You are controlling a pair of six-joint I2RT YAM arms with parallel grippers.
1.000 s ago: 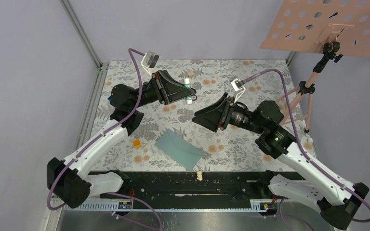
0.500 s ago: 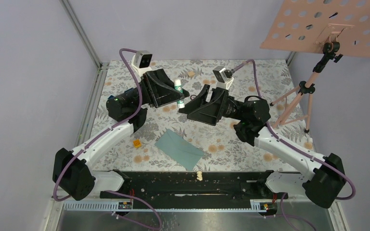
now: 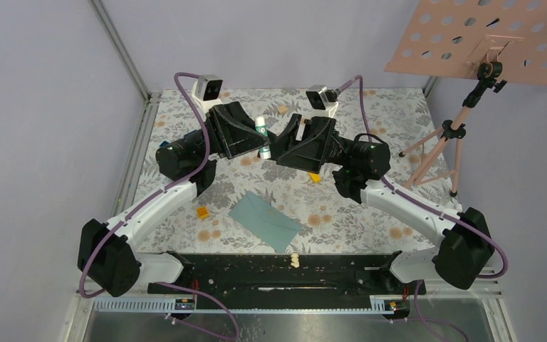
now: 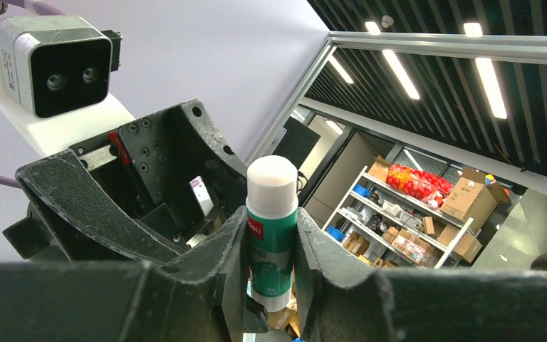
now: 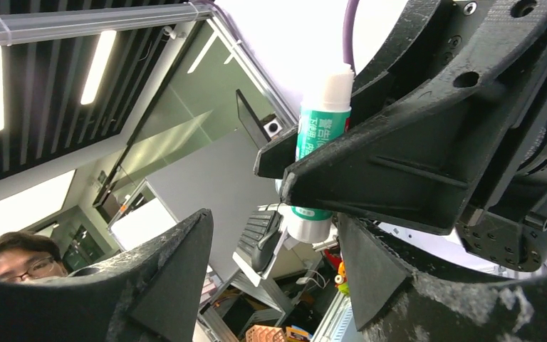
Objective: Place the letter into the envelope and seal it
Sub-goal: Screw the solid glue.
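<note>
Far left on the floral desk [image 3: 370, 214] there's a little orange block [image 3: 202, 212]. Next over, the left pincer [image 4: 271, 239] is up in the air, clamped on a green-and-white glue stick [image 4: 272, 192] that stands upright with its white cap on top. The teal envelope [image 3: 265, 221] lies flat on the desk below and nearer the arm bases, with nothing touching it. The right pincer [image 5: 274, 274] faces the stick from close by, jaws wide apart and holding nothing. Far right, a pink perforated board [image 3: 484, 35] sits on a stand.
</note>
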